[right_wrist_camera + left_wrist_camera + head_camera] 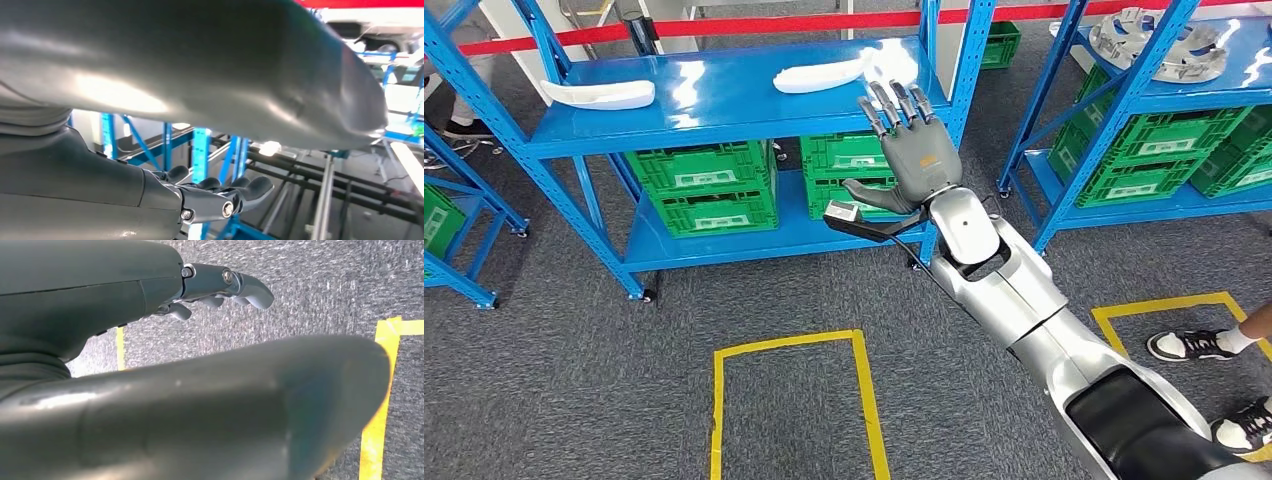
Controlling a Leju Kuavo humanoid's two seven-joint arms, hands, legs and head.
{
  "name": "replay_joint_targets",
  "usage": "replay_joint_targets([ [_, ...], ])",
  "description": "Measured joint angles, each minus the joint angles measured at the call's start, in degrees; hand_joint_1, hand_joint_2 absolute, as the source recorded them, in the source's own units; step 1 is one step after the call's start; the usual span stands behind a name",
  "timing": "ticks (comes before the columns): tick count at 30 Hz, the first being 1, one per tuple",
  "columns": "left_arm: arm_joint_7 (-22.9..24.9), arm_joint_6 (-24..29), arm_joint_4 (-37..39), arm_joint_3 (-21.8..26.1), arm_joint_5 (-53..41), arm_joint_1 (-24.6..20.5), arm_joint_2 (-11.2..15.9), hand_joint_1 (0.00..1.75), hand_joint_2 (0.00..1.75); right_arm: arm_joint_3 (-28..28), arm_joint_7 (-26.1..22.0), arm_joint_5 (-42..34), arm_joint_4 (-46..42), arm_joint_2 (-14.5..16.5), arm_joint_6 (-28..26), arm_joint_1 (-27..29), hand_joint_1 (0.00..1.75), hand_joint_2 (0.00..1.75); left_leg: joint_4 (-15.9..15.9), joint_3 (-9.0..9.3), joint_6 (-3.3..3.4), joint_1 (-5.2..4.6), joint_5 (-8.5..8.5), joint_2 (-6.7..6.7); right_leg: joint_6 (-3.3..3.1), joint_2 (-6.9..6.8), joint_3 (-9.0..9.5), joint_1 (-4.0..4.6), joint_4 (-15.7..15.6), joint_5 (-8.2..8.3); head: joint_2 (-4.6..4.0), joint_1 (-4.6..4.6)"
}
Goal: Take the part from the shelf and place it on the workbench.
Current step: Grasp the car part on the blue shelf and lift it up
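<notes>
Two long white curved parts lie on the blue shelf's top deck [724,105]: one part [819,75] near the middle, another part [599,93] at the left. My right hand [914,150] is raised in front of the shelf, fingers spread and straight, holding nothing. Its fingertips [894,98] reach the deck's front right corner, just right of the middle part and apart from it. In the right wrist view the same hand [210,200] points at blue shelf posts. My left hand [210,287] hangs over the grey floor with loosely bent fingers and nothing in it.
Green crates [709,185] fill the lower shelf level. A second blue rack at the right carries a round metal part [1159,40] and more green crates [1164,150]. Yellow tape squares [789,345] mark the carpet. A person's shoes [1194,345] stand at the right.
</notes>
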Motion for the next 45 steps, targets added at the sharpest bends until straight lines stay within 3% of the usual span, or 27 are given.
replay_joint_targets([
  [2,-0.11,0.03,0.01,0.17,0.03,0.25,-0.03,0.0,0.0,0.01,-0.44,0.05,0.01,0.23,-0.16,0.0,0.0,0.0,-0.47,0.22,0.8,0.1,-0.06,-0.01,0.66,-0.01,0.07,-0.02,-0.25,-0.15,0.0,0.07],
  [4,-0.14,0.03,0.0,0.42,0.05,0.47,-0.08,0.0,0.0,0.02,-0.76,0.05,0.06,0.37,-0.2,-0.19,0.0,0.0,-1.02,0.82,1.69,0.3,-0.16,-0.03,1.2,-0.14,-0.9,-0.01,1.93,-1.35,0.0,0.17],
  [7,-0.1,0.03,0.01,0.68,0.05,0.55,-0.11,0.0,0.0,0.03,-1.14,0.0,0.43,0.41,-0.17,-0.3,0.0,0.0,-1.15,1.52,2.57,0.2,-0.82,-0.04,1.49,-0.27,-7.07,0.03,12.68,-4.93,0.0,0.31],
  [8,-0.09,0.03,0.01,0.78,0.05,0.6,-0.11,0.0,0.0,0.03,-1.23,-0.03,0.6,0.41,-0.17,-0.2,0.0,0.0,-1.1,1.76,2.69,0.11,-1.1,-0.05,1.49,-0.27,-9.07,0.03,15.53,-5.31,0.0,0.31],
  [9,-0.08,0.03,0.02,0.86,0.08,0.66,-0.11,0.0,0.0,0.03,-1.31,-0.08,0.78,0.41,-0.17,-0.09,0.0,0.0,-1.04,2.16,2.72,0.01,-1.46,-0.08,1.41,-0.27,-10.07,0.04,16.18,-4.4,0.0,0.32],
  [10,-0.08,0.03,0.02,0.92,0.13,0.72,-0.12,0.0,0.0,0.03,-1.37,-0.17,0.94,0.41,-0.22,-0.05,0.0,0.0,-0.98,2.68,2.71,-0.08,-1.87,-0.12,1.23,-0.28,-9.89,0.07,14.53,-2.38,0.0,0.31],
  [12,-0.09,0.03,0.04,0.95,0.22,0.81,-0.2,0.0,0.0,0.03,-1.47,-0.45,1.2,0.38,-0.56,-0.05,0.0,0.0,-0.97,3.92,2.58,-0.26,-2.89,-0.16,0.48,-0.36,-7.0,0.36,6.83,2.63,0.0,0.27],
  [13,-0.11,0.02,0.05,0.95,0.23,0.82,-0.27,0.0,0.0,0.03,-1.5,-0.58,1.31,0.36,-0.87,-0.05,0.0,0.0,-0.98,4.32,2.39,-0.32,-3.37,-0.16,0.08,-0.44,-5.34,0.59,3.26,3.76,0.0,0.19],
  [14,-0.13,0.0,0.07,0.95,0.23,0.83,-0.34,0.0,0.0,0.03,-1.5,-0.67,1.39,0.32,-1.21,0.0,0.0,0.0,-1.07,4.57,2.15,-0.31,-3.75,-0.12,-0.23,-0.51,-4.22,0.83,1.01,4.0,0.0,0.1],
  [16,-0.2,-0.07,0.08,0.96,0.22,0.91,-0.4,0.0,0.0,0.03,-1.38,-0.74,1.49,0.14,-1.85,0.25,0.0,0.0,-1.45,4.86,1.49,-0.21,-4.27,-0.03,-0.64,-0.44,-3.31,1.17,-0.34,2.99,0.0,-0.02],
  [19,-0.5,-0.22,-0.06,0.97,0.22,1.01,-0.35,0.0,0.0,-0.05,-0.86,-0.75,1.4,-0.34,-2.33,0.89,0.0,0.0,-0.32,4.99,0.61,-0.28,-5.27,0.12,-1.17,-0.2,-1.42,0.49,-1.51,2.3,0.0,-0.11],
  [21,-0.6,-0.34,-0.12,0.97,0.09,1.04,-0.34,0.0,0.0,-0.31,-0.29,-0.65,1.18,-0.82,-2.42,1.83,0.0,0.0,6.09,1.33,-0.03,-0.02,-6.95,0.12,-1.41,-0.27,0.57,0.08,-2.3,1.34,0.0,-0.27],
  [23,-0.38,-0.36,-0.08,0.97,-0.05,1.25,-0.29,0.0,0.0,-0.79,0.21,-0.25,0.54,-1.4,-2.47,3.63,0.0,0.0,13.5,-4.29,-0.63,0.39,-7.89,0.13,-1.33,-0.35,2.44,-0.14,-2.51,-0.1,0.0,-0.33],
  [24,-0.29,-0.36,-0.05,0.97,-0.08,1.42,-0.27,0.0,0.0,-1.12,0.41,0.02,0.08,-1.66,-2.55,4.68,0.0,0.0,14.74,-6.15,-0.87,0.56,-6.71,0.13,-1.19,-0.34,3.47,-0.31,-2.51,-0.95,0.0,-0.33],
  [25,-0.22,-0.36,-0.01,0.97,-0.08,1.58,-0.26,0.0,0.0,-1.49,0.57,0.27,-0.37,-1.9,-2.63,5.62,0.0,0.0,13.78,-7.0,-1.07,0.72,-4.25,0.15,-0.99,-0.3,4.64,-0.51,-2.51,-1.85,0.0,-0.33],
  [27,-0.2,-0.42,0.07,0.97,-0.08,1.84,-0.26,0.0,0.0,-2.35,0.87,0.58,-1.32,-2.24,-2.82,6.89,0.0,0.0,7.15,-6.08,-1.49,0.97,2.44,0.2,-0.31,-0.2,6.95,-0.98,-2.6,-3.78,0.0,-0.32],
  [28,-0.2,-0.46,0.16,0.98,-0.08,1.95,-0.3,0.0,0.0,-2.79,1.0,0.66,-1.8,-2.39,-2.96,7.29,0.0,0.0,4.07,-5.07,-1.58,0.89,4.47,0.17,0.16,-0.07,7.84,-1.05,-2.69,-4.63,0.0,-0.48],
  [29,-0.25,-0.52,0.22,0.99,-0.08,1.94,-0.32,0.0,0.0,-3.23,1.09,0.7,-2.31,-2.55,-3.05,7.62,0.0,0.0,1.68,-4.01,-1.34,0.83,4.89,0.17,0.64,0.06,8.44,-1.06,-2.88,-5.3,0.0,-0.67],
  [32,-0.28,-0.64,0.26,1.17,-0.06,1.64,-0.34,0.0,0.0,-4.73,1.21,0.71,-4.2,-3.57,-3.21,8.68,0.0,0.0,-0.39,-2.11,0.5,0.7,2.14,-0.02,1.9,0.3,9.36,-0.99,-2.75,-5.33,0.0,-0.78],
  [34,-0.26,-0.67,0.23,1.33,-0.06,1.73,-0.35,0.0,0.0,-6.06,1.27,0.68,-5.35,-4.37,-3.23,9.27,0.0,0.0,-0.85,-0.81,1.52,0.79,1.15,-0.26,2.44,0.05,7.6,-1.03,1.11,-4.16,0.0,-0.4],
  [35,-0.25,-0.67,0.22,1.39,-0.06,1.79,-0.35,0.0,0.0,-6.73,1.31,0.65,-5.8,-4.69,-3.2,9.54,0.0,0.0,-1.24,0.12,1.9,0.82,0.66,-0.35,2.56,-0.11,5.38,-0.99,4.59,-4.03,0.0,-0.2],
  [36,-0.25,-0.67,0.23,1.4,-0.06,1.86,-0.34,0.0,0.0,-7.35,1.33,0.62,-6.19,-4.92,-3.17,9.93,0.0,0.0,-1.66,1.01,2.17,0.78,0.13,-0.43,2.61,-0.27,2.61,-0.89,8.39,-4.56,0.0,-0.01],
  [38,-0.23,-0.67,0.25,1.44,-0.06,1.99,-0.34,0.0,0.0,-8.52,1.35,0.56,-6.86,-5.44,-3.1,11.2,0.0,0.0,-2.43,3.11,2.49,0.62,-1.09,-0.65,2.53,-0.34,-3.02,-0.59,14.19,-7.6,0.0,0.14],
  [40,-0.3,-0.67,0.27,1.45,-0.06,2.29,-0.35,0.0,0.0,-9.77,1.37,0.43,-7.47,-6.09,-3.09,12.62,0.0,0.0,-2.96,5.75,2.6,0.37,-2.62,-0.92,2.06,-0.34,-6.15,-0.21,14.02,-9.29,0.0,0.22],
  [41,-0.38,-0.67,0.28,1.45,-0.06,2.43,-0.37,0.0,0.0,-10.48,1.37,0.3,-7.77,-6.47,-3.09,13.18,0.0,0.0,-3.11,7.17,2.65,0.23,-3.5,-1.01,1.6,-0.34,-6.7,0.04,11.62,-8.0,0.0,0.26],
  [43,-0.54,-0.71,0.37,1.45,-0.07,2.57,-0.5,0.0,0.0,-11.99,1.32,0.02,-8.26,-7.3,-3.09,14.21,0.0,0.0,-3.22,9.63,2.7,-0.02,-5.39,-1.11,0.38,-0.39,-6.86,0.83,4.48,-0.66,0.0,0.25],
  [45,-0.55,-0.81,0.43,1.5,-0.09,2.49,-0.63,0.0,0.0,-13.45,1.22,-0.06,-8.78,-8.03,-2.92,15.25,0.0,0.0,-3.67,11.6,2.47,-0.33,-7.72,-1.32,-0.45,-0.24,-6.74,1.69,0.31,4.07,0.0,0.29],
])
